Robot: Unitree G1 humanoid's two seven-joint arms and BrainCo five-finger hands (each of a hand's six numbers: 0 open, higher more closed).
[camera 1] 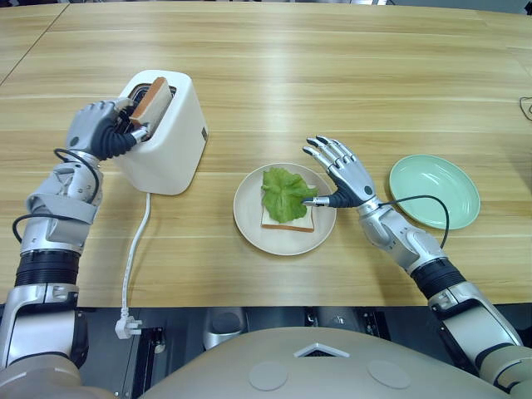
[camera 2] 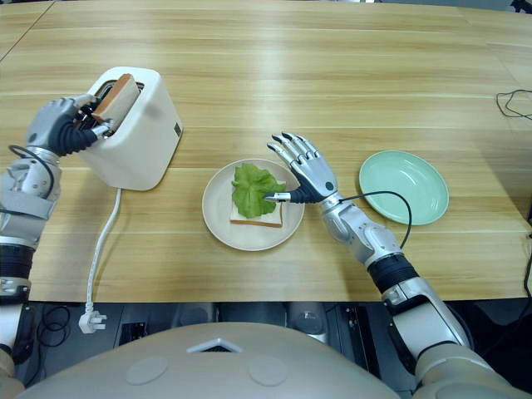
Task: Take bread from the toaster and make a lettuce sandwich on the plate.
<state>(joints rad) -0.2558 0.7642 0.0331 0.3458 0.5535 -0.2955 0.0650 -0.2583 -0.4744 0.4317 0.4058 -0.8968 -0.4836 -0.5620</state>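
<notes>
A white toaster [camera 1: 166, 141] stands on the left of the table with a slice of bread [camera 1: 151, 100] sticking up out of its slot. My left hand [camera 1: 104, 126] is at the toaster's top, fingers partly open around that slice. A beige plate [camera 1: 249, 218] in the middle holds a bread slice [camera 1: 288, 224] with a green lettuce leaf [camera 1: 283, 193] on top. My right hand [camera 1: 341, 171] is at the plate's right rim, open, fingers spread upward, thumb tip near the lettuce.
A pale green plate [camera 1: 435, 189] lies to the right of my right hand. The toaster's white cord [camera 1: 133, 262] runs down to a plug [camera 1: 128, 327] hanging past the table's front edge. A dark cable [camera 1: 525, 105] lies at the far right edge.
</notes>
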